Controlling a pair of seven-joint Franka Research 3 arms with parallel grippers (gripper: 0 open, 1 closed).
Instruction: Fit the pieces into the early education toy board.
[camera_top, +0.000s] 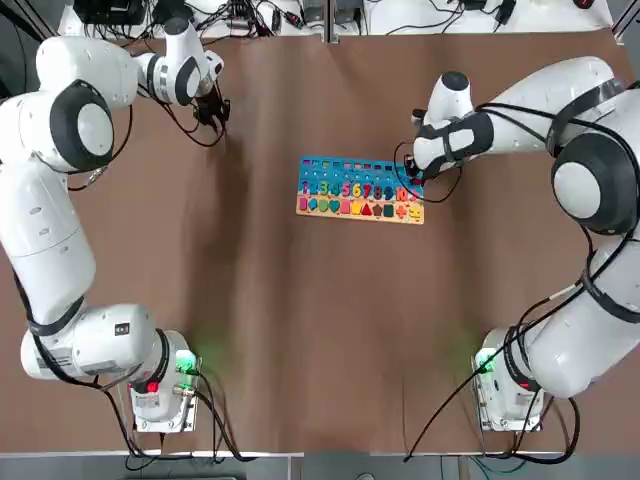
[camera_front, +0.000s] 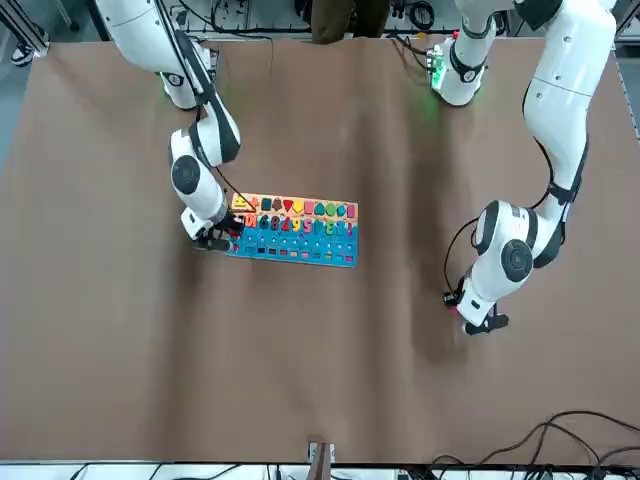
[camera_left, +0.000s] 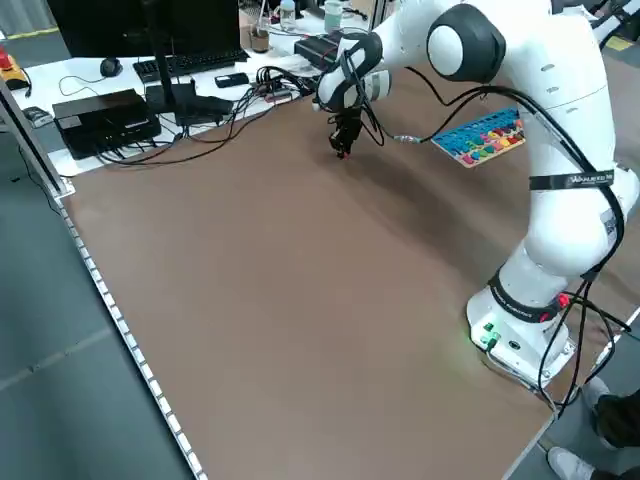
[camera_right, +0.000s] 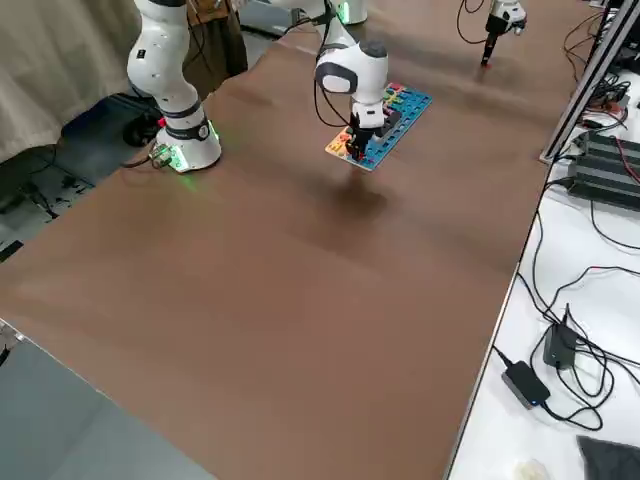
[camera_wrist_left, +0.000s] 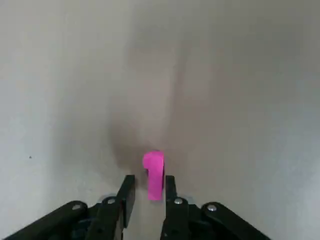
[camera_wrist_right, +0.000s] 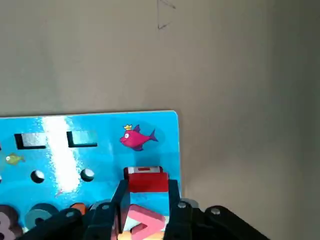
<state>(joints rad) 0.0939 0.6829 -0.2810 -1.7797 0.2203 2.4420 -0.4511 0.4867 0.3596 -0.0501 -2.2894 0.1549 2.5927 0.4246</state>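
Overhead, the brown worktop (camera_top: 300, 320) carries the early education toy board (camera_top: 360, 188) at centre. Right end effector (camera_wrist_right: 145, 197), clamped on a red piece (camera_wrist_right: 145, 181), sits over its corner. Left end effector (camera_wrist_left: 149, 192) is open around a pink piece (camera_wrist_left: 154, 175). Side on, monitor (camera_left: 140, 30) behind.

Brown matte table surface (camera_top: 300, 320); white side desk (camera_left: 90, 75) carried black monitor (camera_left: 140, 25), keyboard (camera_left: 185, 62), cables; grey floor (camera_left: 60, 380).

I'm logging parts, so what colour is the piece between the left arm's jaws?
Pink piece, clearest in the left wrist view.
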